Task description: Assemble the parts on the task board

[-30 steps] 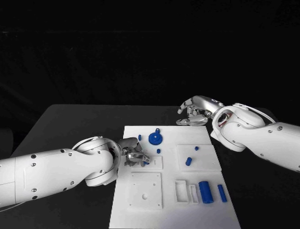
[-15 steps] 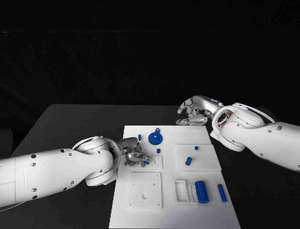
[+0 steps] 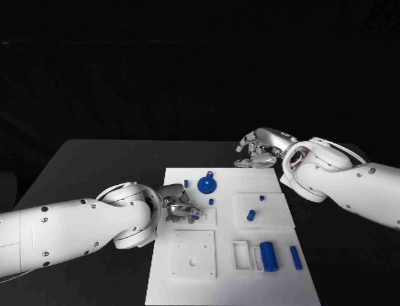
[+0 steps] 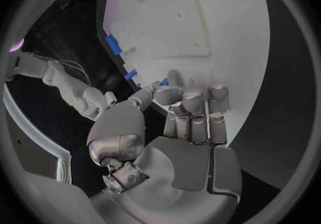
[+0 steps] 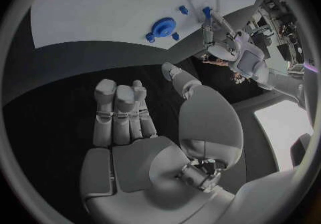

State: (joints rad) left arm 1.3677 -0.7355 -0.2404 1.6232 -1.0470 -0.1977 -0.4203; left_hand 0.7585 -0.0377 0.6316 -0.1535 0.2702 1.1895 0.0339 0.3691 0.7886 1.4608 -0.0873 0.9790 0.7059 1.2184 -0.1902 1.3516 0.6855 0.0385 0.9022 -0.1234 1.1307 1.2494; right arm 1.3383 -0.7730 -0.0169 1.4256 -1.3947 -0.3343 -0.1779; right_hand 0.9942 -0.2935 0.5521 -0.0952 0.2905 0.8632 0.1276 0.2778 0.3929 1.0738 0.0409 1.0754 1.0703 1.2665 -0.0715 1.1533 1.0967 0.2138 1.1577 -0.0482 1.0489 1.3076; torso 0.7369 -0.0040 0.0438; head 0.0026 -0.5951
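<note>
Now, board: the white task board (image 3: pixel 232 280) lies in the middle of the black bench (image 3: pixel 90 166), its long side running away from the robot.
Round part: a blue disc with a small knob (image 3: pixel 207 185) sits near the board's far end, with a small blue peg (image 3: pixel 187 183) just beside it.
Middle parts: a short blue pin (image 3: pixel 251 215) lies tilted on a raised square plate, with a smaller blue bit (image 3: pixel 262 198) beyond it.
Near parts: a thick blue cylinder (image 3: pixel 270 256) lies by the slotted holders, and a thinner blue rod (image 3: pixel 295 257) lies just beside it toward the board's edge.
Left hand: the left hand (image 3: pixel 179 209) is over the board's left side at a small raised square, fingers curled in together above a small blue piece (image 3: pixel 195 217); the wrist view shows the fingertips (image 4: pixel 182 94) bunched above the board with a bit of blue beyond them, so it seems to hover over that piece.
Right hand: the right hand (image 3: pixel 260 148) hovers above the bench just past the board's far right corner, fingers bent inward, holding nothing.
</note>
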